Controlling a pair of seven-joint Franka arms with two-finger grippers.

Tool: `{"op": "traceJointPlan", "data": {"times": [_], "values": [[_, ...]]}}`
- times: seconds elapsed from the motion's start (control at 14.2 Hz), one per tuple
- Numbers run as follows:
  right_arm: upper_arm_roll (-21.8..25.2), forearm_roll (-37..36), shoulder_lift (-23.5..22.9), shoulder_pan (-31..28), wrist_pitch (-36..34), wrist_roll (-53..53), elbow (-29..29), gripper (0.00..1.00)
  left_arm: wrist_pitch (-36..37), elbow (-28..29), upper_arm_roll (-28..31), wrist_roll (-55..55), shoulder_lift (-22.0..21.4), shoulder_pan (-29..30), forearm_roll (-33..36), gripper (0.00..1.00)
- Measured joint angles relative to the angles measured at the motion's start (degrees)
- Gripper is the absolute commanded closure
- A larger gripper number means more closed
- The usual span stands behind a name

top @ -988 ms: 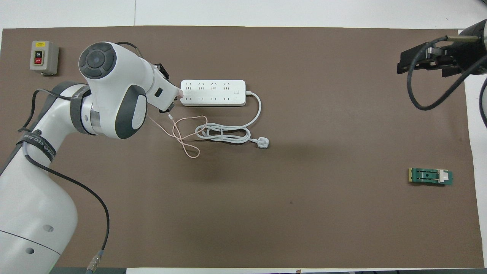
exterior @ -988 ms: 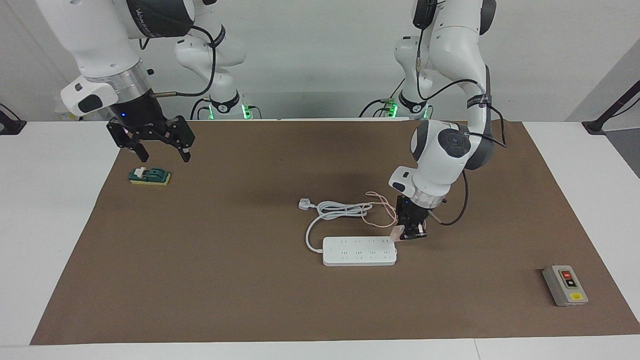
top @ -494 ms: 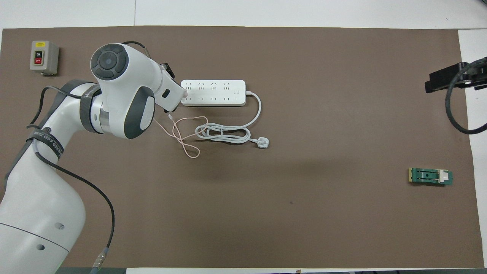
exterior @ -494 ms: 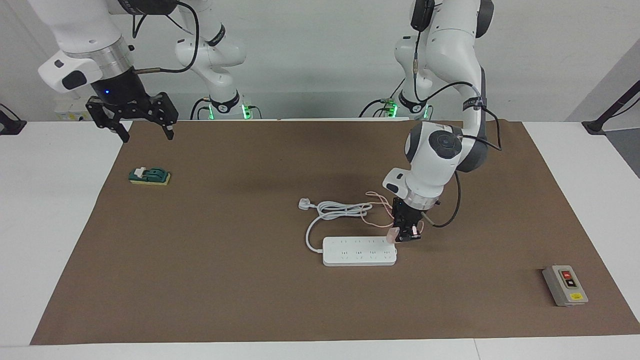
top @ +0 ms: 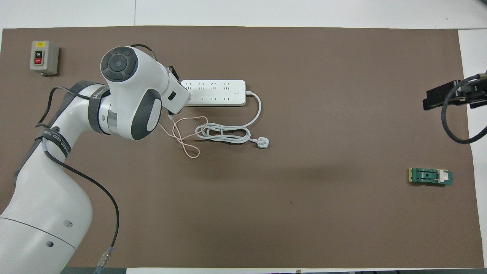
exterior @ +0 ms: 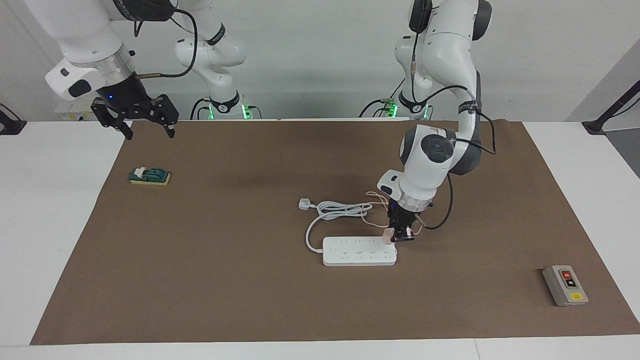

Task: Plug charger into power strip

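We see our left gripper (exterior: 398, 236) clamped on the charger (exterior: 388, 235), just over the power strip (exterior: 359, 251) at its end toward the left arm. Our right gripper (exterior: 146, 131), fingers spread wide and empty, waits above the brown mat (exterior: 240, 290)'s edge, with the strip and its cable between the two.

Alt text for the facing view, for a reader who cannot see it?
The left gripper holds the pink charger over one end of the white power strip on a brown mat. The right gripper waits open, raised over the mat's edge near a green object.
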State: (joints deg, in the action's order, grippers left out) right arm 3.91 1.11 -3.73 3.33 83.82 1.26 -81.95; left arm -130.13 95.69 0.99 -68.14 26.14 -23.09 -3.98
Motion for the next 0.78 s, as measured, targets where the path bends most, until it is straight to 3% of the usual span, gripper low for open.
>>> {"op": "traceJointPlan", "data": {"times": [0.42,0.78], "values": [[0.0,0.0,4.8,-0.9,3.4,0.0,-7.9,0.0,0.0,0.0,0.1,1.6,0.1,-1.1,1.6,1.0],[0.0,-0.1,5.8,-0.9,4.3,0.0,-8.4,0.0,0.1,0.0,0.1,2.9,0.2,-1.2,2.0,1.0]]}}
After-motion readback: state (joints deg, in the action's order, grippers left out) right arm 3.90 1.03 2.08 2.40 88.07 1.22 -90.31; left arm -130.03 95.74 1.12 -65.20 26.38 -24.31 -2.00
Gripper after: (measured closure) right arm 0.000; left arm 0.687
